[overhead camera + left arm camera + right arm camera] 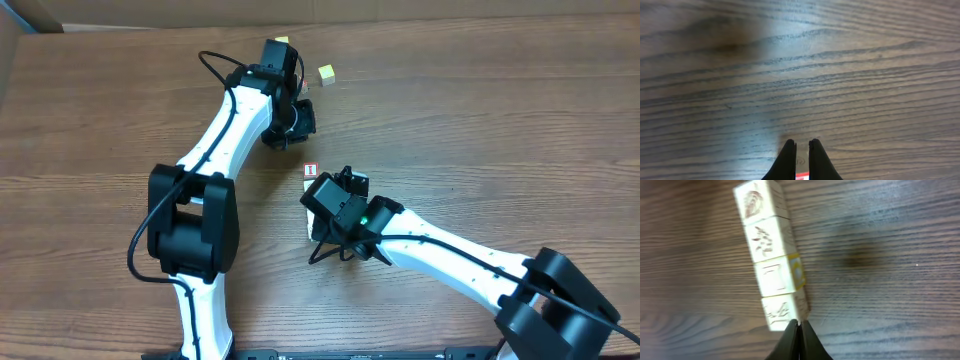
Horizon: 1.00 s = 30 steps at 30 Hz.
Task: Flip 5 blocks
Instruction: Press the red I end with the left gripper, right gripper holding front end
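A row of several pale blocks (pixel 774 255) with dark drawings lies end to end in the right wrist view. The third one shows a yellow side face. My right gripper (pixel 800 324) is shut, and its tips hover above the lower right corner of the nearest block (pixel 781 312). In the overhead view its wrist covers most of that row. A red-bordered white block (pixel 310 171) sits just above the wrist. My left gripper (pixel 801 143) is shut over bare wood at the far side. A red and white sliver (pixel 802 176) shows low between its fingers. I cannot tell what that sliver is.
One yellow-faced cube (pixel 326 72) lies near the table's far edge, to the right of my left arm. Another yellow cube (pixel 282 41) peeks out behind the left wrist. The brown wooden table (pixel 500 130) stretches to the right.
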{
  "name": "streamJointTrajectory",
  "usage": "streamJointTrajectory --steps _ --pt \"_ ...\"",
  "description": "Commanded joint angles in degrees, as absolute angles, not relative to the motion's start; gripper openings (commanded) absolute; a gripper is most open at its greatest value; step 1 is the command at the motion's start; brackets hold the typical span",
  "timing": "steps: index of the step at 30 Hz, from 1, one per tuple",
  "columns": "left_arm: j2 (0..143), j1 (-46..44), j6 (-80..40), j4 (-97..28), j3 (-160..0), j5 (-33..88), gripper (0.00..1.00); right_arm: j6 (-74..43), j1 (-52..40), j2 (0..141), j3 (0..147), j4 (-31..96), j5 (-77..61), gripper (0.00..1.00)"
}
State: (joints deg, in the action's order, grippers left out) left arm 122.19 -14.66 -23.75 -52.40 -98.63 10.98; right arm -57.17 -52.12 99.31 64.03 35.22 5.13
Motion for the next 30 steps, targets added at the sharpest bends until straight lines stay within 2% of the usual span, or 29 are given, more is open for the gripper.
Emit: streamJointTrajectory --steps 1,8,14,30 --pt "124.75 -15.75 -22.59 -52.34 -99.48 12.47 0.04 -57.19 -52.01 99.29 63.75 35.27 7.25 0.04" --pt "127.59 -17.30 -22.06 -53.15 -99.48 12.47 0.04 -61.01 -53.80 100.68 62.94 35.59 1.39 0.04" --pt "127.81 -17.39 -21.78 -53.60 -99.48 12.36 0.04 -62.22 -56.62 103.68 62.78 32.82 1.19 0.04" --pt "127.81 -17.39 -21.34 -57.84 -99.48 10.96 0.04 -63.29 -56.62 103.70 61.91 30.61 2.92 0.04"
